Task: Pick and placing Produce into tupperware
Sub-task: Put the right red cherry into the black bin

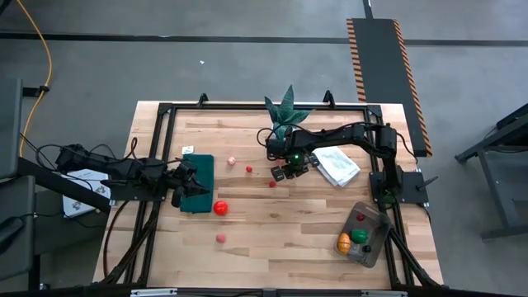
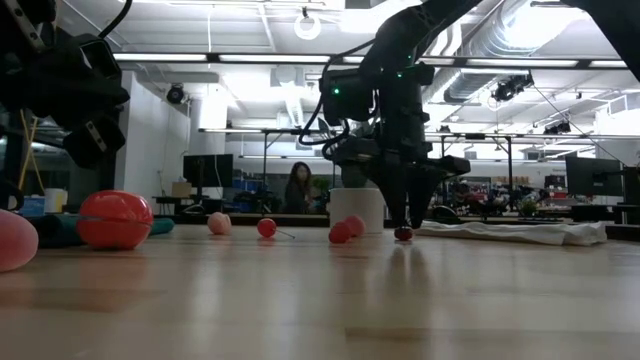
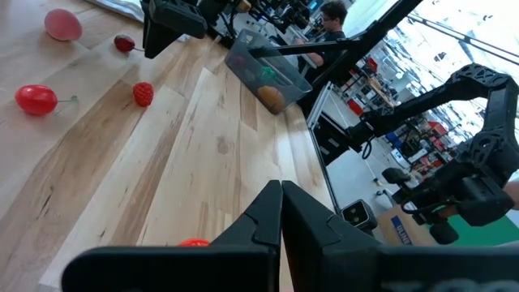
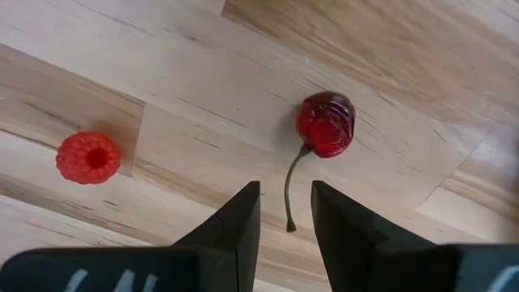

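My right gripper (image 4: pixel 285 203) points down at the table's middle, open by a narrow gap. A dark red cherry (image 4: pixel 326 123) lies just beyond its fingertips, and the free end of the cherry's stem (image 4: pixel 289 191) lies between the two fingers. A raspberry (image 4: pixel 87 157) lies beside it. A big red tomato (image 1: pixel 220 208), a pink fruit (image 1: pixel 221 238) and a small red fruit (image 1: pixel 248 168) rest on the wood. The tupperware (image 1: pixel 373 242) stands at the near right with orange, green and red produce inside. My left gripper (image 3: pixel 281 207) waits shut at the left, over the dark green mat (image 1: pixel 200 169).
A folded white cloth (image 1: pixel 338 167) lies right of my right gripper. A spiky green plant (image 1: pixel 285 107) in a white pot (image 2: pixel 357 208) stands at the far edge. A person sits in the room beyond the table. Bare wood stretches along the near side.
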{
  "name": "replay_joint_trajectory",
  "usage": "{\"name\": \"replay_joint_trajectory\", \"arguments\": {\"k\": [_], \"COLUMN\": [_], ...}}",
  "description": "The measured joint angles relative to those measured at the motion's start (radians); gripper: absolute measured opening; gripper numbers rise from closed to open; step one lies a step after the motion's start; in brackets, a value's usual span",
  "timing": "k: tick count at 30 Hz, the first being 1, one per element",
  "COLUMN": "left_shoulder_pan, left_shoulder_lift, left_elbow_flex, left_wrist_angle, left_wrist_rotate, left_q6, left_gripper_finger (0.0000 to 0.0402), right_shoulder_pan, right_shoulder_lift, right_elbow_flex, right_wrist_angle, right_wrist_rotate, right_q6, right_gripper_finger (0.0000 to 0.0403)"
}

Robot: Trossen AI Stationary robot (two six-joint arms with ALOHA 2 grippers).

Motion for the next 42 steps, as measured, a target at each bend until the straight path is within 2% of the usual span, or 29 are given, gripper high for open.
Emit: {"name": "replay_joint_trajectory", "arguments": {"k": [10,20,33,42], "left_shoulder_pan": [0.000,0.000,0.000,0.000], "left_shoulder_lift": [0.000,0.000,0.000,0.000], "left_elbow_flex": [0.000,0.000,0.000,0.000], "left_wrist_angle": [0.000,0.000,0.000,0.000], "left_wrist_rotate": [0.000,0.000,0.000,0.000], "left_q6": [0.000,0.000,0.000,0.000], "left_gripper_finger": [0.0001,0.0001,0.0001,0.0001], "right_shoulder_pan": [-0.019,-0.019,-0.019,-0.019], "right_shoulder_lift": [-0.001,-0.001,-0.001,-0.001], "right_elbow_flex": [-0.026,-0.026,-0.026,-0.026], "right_wrist_angle": [0.020,0.032,0.031,0.031], "right_wrist_rotate": [-0.013,-0.011,-0.003,-0.003], "right_q6": [-0.017,-0.024,-0.042,-0.050], "right_gripper_finger": [0.0098,0.0057,0.0049,0.0019]}}
